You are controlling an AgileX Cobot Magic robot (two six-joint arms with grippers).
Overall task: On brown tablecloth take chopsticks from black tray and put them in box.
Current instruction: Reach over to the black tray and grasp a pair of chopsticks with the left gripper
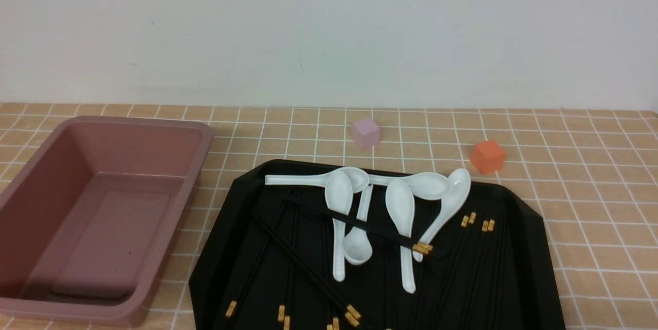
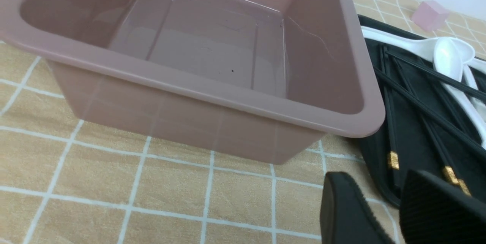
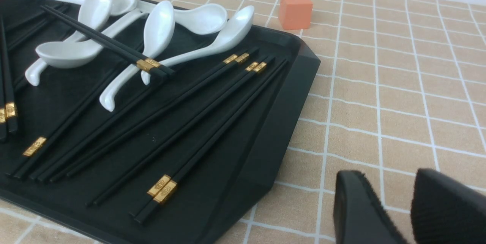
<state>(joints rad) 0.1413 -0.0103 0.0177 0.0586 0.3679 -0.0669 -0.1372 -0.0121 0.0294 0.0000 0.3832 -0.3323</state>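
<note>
The black tray (image 1: 519, 258) lies on the brown tablecloth (image 1: 591, 191) at centre front. Several black chopsticks with gold bands lie in it, one pair (image 1: 360, 223) across the white spoons. The pink box (image 1: 203, 150) stands empty to the tray's left. Neither gripper shows in the front view. In the left wrist view my left gripper (image 2: 379, 185) is open and empty, over cloth by the near corners of the box (image 2: 190, 80) and tray (image 2: 374, 152). In the right wrist view my right gripper (image 3: 389, 183) is open and empty over cloth, right of the tray (image 3: 265, 130) and chopsticks (image 3: 197, 122).
Several white soup spoons (image 1: 401, 201) lie over the tray's far half, some on top of chopsticks. A pale pink cube (image 1: 366, 132) and an orange cube (image 1: 487, 156) stand on the cloth behind the tray. A white wall closes the back.
</note>
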